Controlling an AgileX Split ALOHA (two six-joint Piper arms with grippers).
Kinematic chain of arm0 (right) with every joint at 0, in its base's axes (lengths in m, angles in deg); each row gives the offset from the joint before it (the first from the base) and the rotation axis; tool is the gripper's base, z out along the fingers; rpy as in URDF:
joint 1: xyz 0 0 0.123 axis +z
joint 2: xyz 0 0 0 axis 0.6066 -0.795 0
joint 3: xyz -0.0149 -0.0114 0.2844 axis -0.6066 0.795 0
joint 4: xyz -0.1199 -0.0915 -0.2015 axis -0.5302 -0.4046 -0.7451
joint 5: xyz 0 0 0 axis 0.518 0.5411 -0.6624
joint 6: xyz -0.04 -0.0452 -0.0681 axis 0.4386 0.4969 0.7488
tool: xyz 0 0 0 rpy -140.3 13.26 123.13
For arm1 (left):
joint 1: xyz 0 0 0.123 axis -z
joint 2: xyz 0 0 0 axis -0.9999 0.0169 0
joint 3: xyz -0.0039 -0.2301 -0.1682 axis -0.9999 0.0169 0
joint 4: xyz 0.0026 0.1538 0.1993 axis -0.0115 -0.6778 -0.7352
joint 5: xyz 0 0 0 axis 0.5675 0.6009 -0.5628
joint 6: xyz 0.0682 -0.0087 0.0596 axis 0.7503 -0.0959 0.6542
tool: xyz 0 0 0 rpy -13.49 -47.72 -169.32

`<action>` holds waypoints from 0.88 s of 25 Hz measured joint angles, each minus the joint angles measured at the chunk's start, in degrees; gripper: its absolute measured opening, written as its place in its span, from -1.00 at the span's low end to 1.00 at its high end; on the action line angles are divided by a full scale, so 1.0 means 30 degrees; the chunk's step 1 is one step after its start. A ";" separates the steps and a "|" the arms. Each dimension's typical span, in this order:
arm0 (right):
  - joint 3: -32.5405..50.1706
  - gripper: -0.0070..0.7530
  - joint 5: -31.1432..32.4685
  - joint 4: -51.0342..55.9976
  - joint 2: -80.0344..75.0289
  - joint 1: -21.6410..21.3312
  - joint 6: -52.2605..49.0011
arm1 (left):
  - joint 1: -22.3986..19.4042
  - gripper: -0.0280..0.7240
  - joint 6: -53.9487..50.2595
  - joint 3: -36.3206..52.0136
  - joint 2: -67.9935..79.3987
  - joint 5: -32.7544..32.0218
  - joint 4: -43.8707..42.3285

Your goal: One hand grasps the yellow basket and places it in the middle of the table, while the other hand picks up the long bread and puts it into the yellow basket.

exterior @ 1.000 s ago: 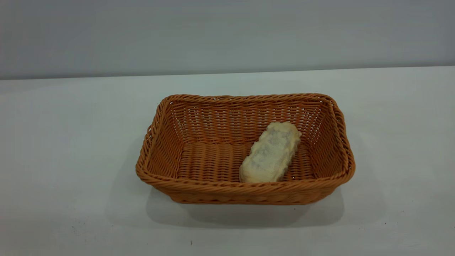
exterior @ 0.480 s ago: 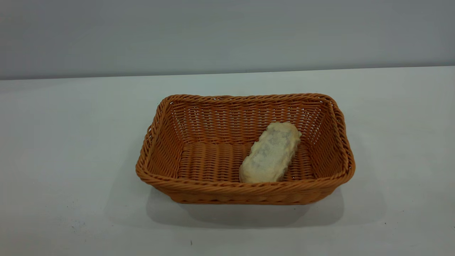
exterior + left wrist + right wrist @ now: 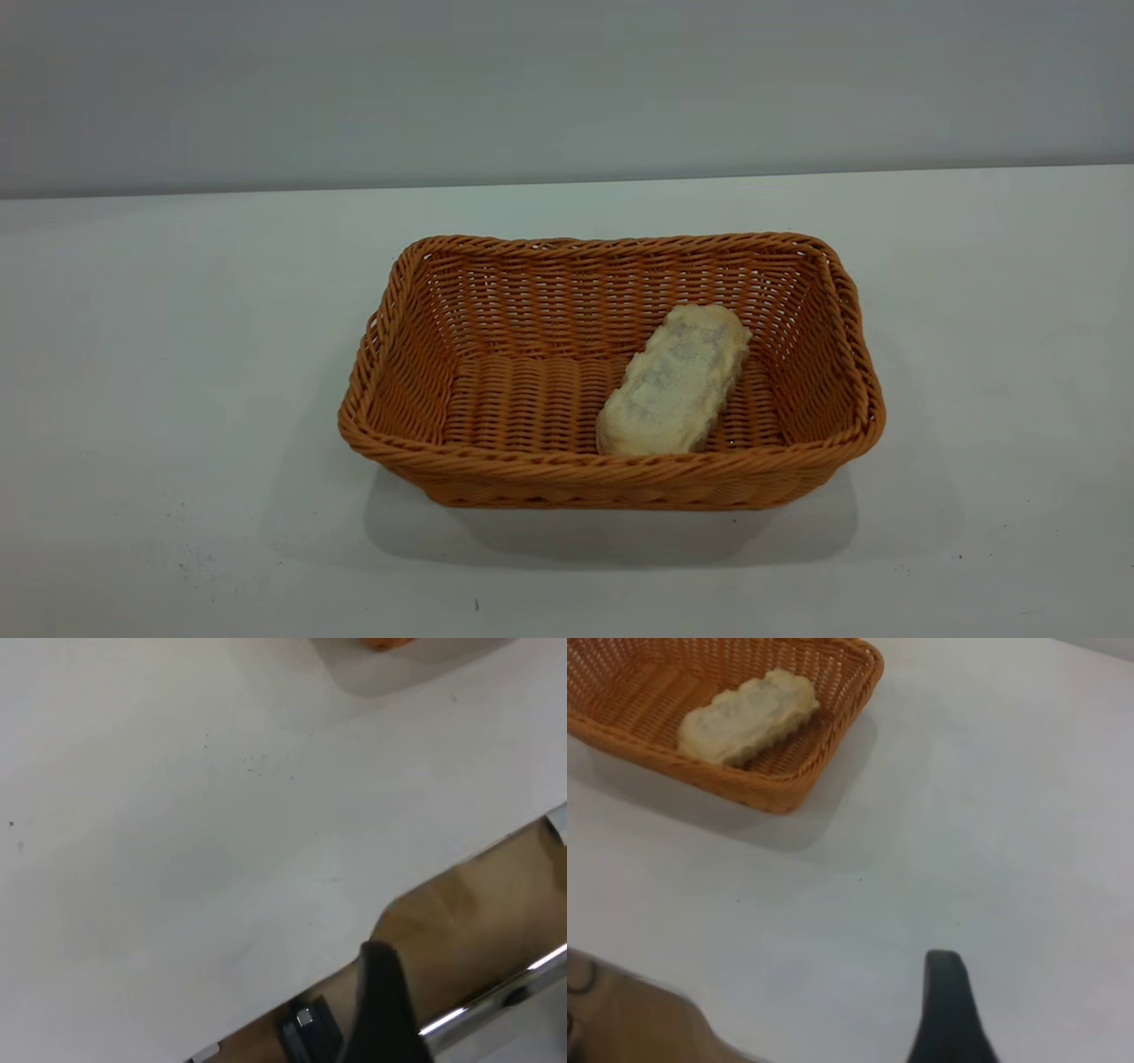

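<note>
Grey wall behind, and in front of it the table [image 3: 177, 354], white and bare apart from a few dark specks. Near its middle stands the orange-brown basket [image 3: 611, 483], flat on its base, and inside it lies the long bread [image 3: 673, 379], pale underside up, slanted across the right half of the floor with one end toward the front wall. It looks dropped there rather than set down with care, which would explain the upturned side and the slant. By my reckoning both halves of the job are finished: the basket is central and the loaf is in it. From the front neither arm shows at all. The right wrist camera looks back from well off, over open tabletop, at the basket's corner and the loaf, with only one dark finger [image 3: 946, 1014] of the right gripper in sight, so I cannot say whether that claw is spread or pressed together. The left wrist camera adds the table's edge and only a sliver of orange at the frame border; one dark finger [image 3: 383, 1005] of the left gripper shows there, and again I cannot tell its state.
</note>
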State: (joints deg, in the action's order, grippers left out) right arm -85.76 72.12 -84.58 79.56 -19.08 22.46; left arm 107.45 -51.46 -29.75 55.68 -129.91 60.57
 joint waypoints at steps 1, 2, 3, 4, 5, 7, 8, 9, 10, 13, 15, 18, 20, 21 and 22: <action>0.0000 0.48 0.0000 0.0000 0.0000 0.0000 0.0000 | 0.0000 0.61 -0.0046 0.0000 0.0000 0.0000 0.0000; 0.0000 0.48 0.0000 0.0000 0.0000 0.0000 0.0000 | 0.0000 0.61 -0.0070 0.0000 0.0000 0.0000 0.0000; 0.0000 0.48 0.0000 0.0000 0.0000 0.0000 0.0000 | 0.0000 0.61 -0.0070 0.0020 0.0000 0.0000 0.0000; 0.0000 0.48 0.0000 0.0000 0.0000 0.0000 0.0000 | 0.0000 0.61 -0.0070 0.0020 0.0000 0.0000 0.0000; 0.0000 0.48 0.0000 0.0000 0.0000 0.0000 0.0000 | 0.0000 0.61 -0.0091 0.0020 0.0000 0.0000 0.0000; 0.0000 0.48 0.0000 0.0000 0.0000 0.0000 0.0000 | 0.0000 0.61 -0.0091 0.0020 0.0000 0.0000 0.0000; 0.0000 0.48 0.0000 0.0000 0.0000 0.0000 0.0000 | 0.0000 0.61 -0.0095 0.0020 0.0000 0.0000 0.0000; 0.0000 0.48 0.0000 0.0000 0.0000 0.0000 0.0000 | 0.0000 0.61 -0.0095 0.0020 0.0000 0.0000 0.0000; 0.0000 0.48 0.0000 0.0000 0.0000 0.0000 0.0000 | 0.0000 0.61 -0.0095 0.0020 0.0000 0.0000 0.0000; 0.0000 0.48 0.0000 0.0000 0.0000 0.0000 0.0000 | 0.0000 0.61 -0.0095 0.0020 0.0000 0.0000 0.0000; 0.0000 0.48 0.0000 0.0000 0.0000 0.0000 0.0000 | 0.0000 0.61 -0.0111 0.0020 0.0000 0.0000 0.0000; 0.0000 0.48 0.0000 0.0000 0.0000 0.0000 0.0000 | 0.0000 0.61 -0.0111 0.0020 0.0000 0.0000 0.0000; 0.0000 0.48 0.0000 0.0000 0.0000 0.0000 0.0000 | 0.0000 0.61 -0.0111 0.0020 -0.0212 0.0035 0.0000; 0.0000 0.48 0.0000 0.0000 0.0000 -0.0024 0.0000 | -0.0051 0.61 -0.0111 0.0020 -0.0389 0.0055 0.0000; 0.0000 0.48 0.0000 0.0021 0.0000 -0.0179 0.0000 | -0.0267 0.61 -0.0111 0.0020 -0.0627 0.0051 0.0000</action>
State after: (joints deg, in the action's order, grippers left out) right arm -85.76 72.12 -84.52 79.56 -19.62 22.46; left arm 106.65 -51.79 -29.69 53.80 -129.76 60.57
